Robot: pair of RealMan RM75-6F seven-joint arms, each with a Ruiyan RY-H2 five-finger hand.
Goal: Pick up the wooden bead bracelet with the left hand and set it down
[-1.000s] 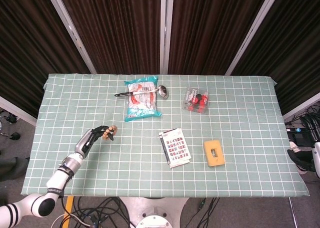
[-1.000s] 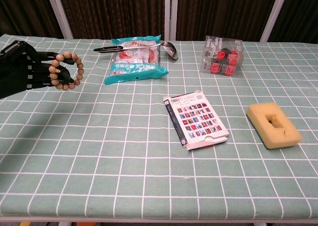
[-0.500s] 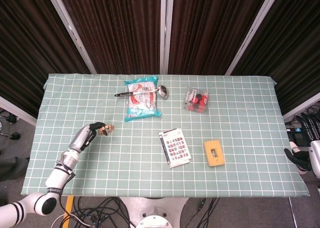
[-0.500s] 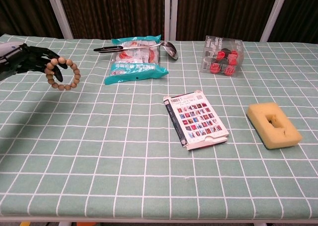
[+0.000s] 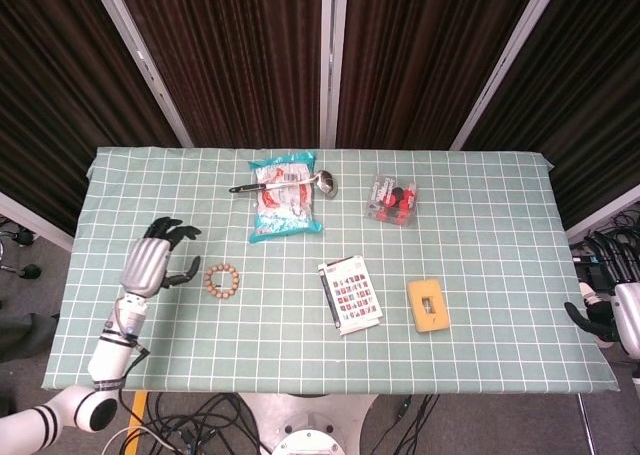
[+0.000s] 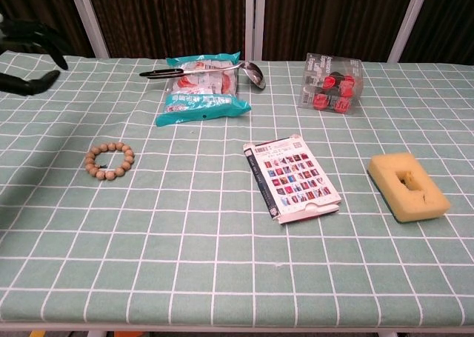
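**Bracelet flat on the worktop, left robot hand released**

The bracelet (image 5: 220,279) lay flat on the green checked worktop (image 5: 480,225), toward its left side, as a closed ring of wooden beads. In the chest view it sat well left of the booklet (image 6: 294,177) and nearer than the teal packet (image 6: 201,89).

The left robot hand (image 5: 158,262) was just left of the bracelet, apart from it, with fingers spread and nothing in them. In the chest view only its dark fingertips (image 6: 33,37) showed at the far left edge, raised above the cloth.

The right robot hand (image 5: 598,321) showed only partly at the right edge of the head view, off the worktop; it was released.

A ladle (image 5: 285,182) rested across the packet at the far side. A clear box (image 5: 393,201) of red and black items stood to the right of it. A yellow sponge (image 5: 428,306) lay right of the booklet, near the front.
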